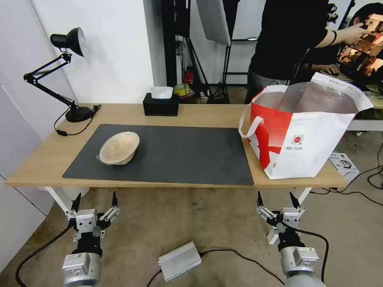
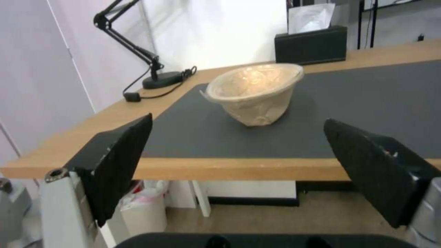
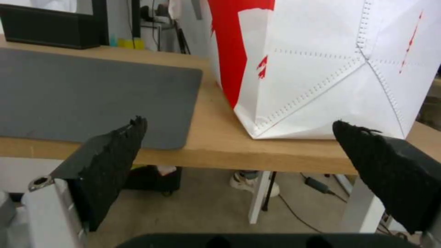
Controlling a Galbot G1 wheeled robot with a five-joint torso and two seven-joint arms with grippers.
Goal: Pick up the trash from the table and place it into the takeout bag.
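Fingers spread and empty, the left gripper [image 1: 94, 200] hovers by the near edge of the long light-wood table [image 1: 40, 159], facing the shallow tan bowl [image 1: 119, 148] tipped on the dark grey mat [image 1: 179, 155] just ahead. The right gripper [image 1: 278, 199], likewise splayed and holding nothing, waits low before the boxy white-and-red takeout bag [image 1: 299, 139], which stands open-mouthed beyond it, apparently ready to receive the bowl.

White walls [image 1: 115, 59], tan floor [image 1: 179, 215]; black desk lamp [image 1: 66, 71] (unlit), tripod stands [image 1: 227, 59] behind.
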